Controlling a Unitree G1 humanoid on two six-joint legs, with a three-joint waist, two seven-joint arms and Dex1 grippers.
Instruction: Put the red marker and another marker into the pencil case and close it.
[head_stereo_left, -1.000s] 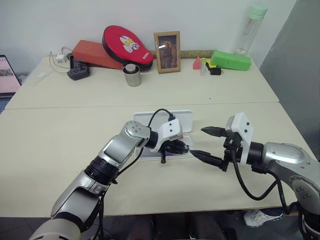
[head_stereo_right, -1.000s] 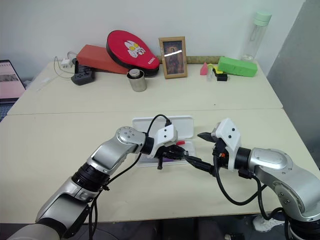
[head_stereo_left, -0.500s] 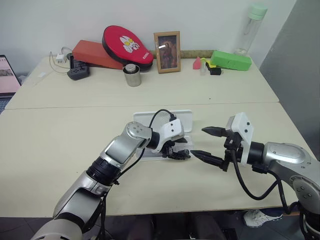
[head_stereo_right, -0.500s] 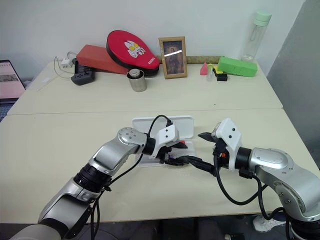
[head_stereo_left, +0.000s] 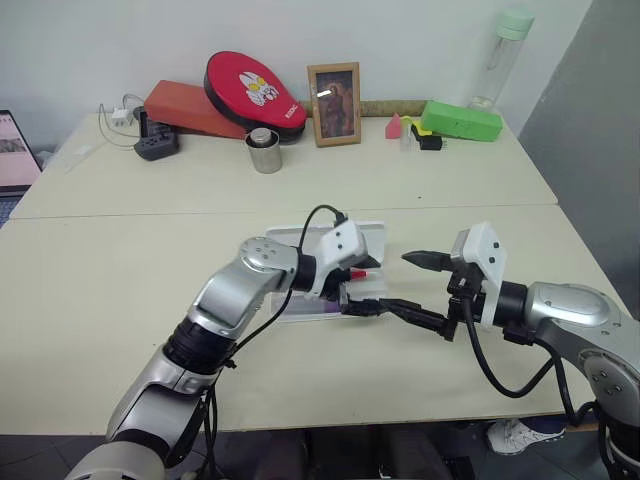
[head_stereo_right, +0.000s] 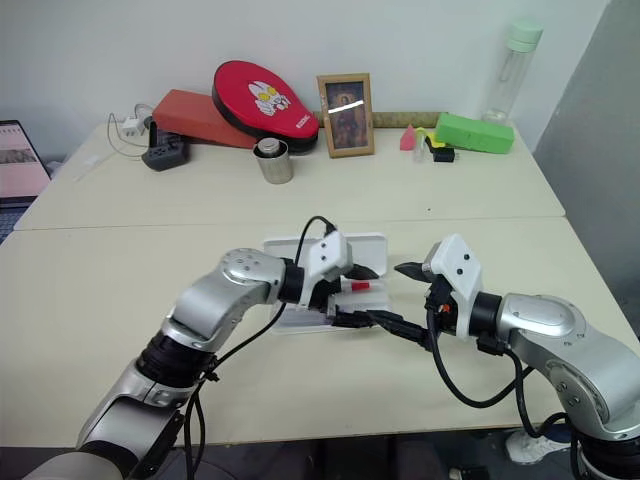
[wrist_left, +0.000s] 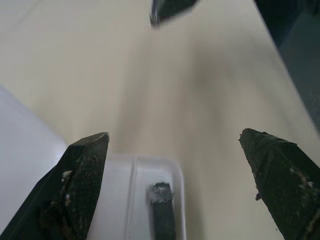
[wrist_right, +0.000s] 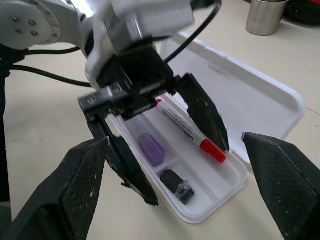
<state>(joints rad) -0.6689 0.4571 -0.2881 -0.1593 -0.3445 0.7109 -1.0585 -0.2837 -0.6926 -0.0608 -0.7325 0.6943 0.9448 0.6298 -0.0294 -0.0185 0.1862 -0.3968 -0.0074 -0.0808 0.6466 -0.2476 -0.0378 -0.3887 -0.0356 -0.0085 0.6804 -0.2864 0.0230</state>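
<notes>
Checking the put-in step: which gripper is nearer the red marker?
Left. The left gripper hangs open right over the red marker lying in the pencil case; the right gripper waits open beside the case's end.

Both arms have silver-grey metal shells with black joint rings. Each wrist carries a white block housing, with a black cable looping from it back to the forearm. Each gripper, left gripper (head_stereo_left: 352, 287) and right gripper (head_stereo_left: 408, 281), has two black tapered fingers with scuffed tips.

Pencil case (wrist_right: 235, 165) partly hidden behind left claw (wrist_right: 182, 145).
</notes>
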